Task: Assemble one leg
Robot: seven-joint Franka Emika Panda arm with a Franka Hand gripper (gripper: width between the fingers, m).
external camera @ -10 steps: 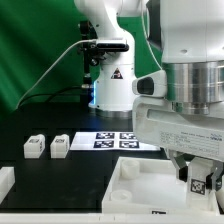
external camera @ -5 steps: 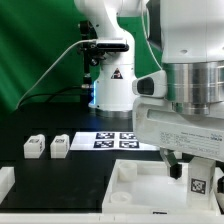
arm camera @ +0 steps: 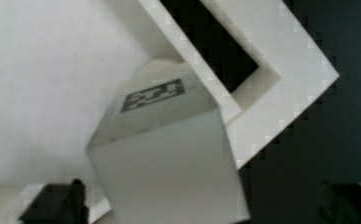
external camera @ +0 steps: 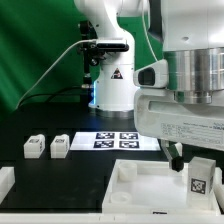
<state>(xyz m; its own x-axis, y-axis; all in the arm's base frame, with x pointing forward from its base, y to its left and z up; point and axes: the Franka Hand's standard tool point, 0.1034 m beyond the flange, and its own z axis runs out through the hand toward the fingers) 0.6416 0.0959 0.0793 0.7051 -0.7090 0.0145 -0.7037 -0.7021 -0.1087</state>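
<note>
Blocky white plastic leg (external camera: 201, 180) with square tag stands on the rimmed white panel (external camera: 135, 188), near right. Gripper (external camera: 196, 157) just above it; can't tell its opening. Two matching legs (external camera: 47, 146) sit left on the black counter (external camera: 80, 170).

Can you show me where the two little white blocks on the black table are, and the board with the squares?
left leg (external camera: 34, 146), exterior view, its front face.
second leg (external camera: 60, 146), exterior view, its front face.
marker board (external camera: 122, 140), exterior view, middle between tags.
</note>
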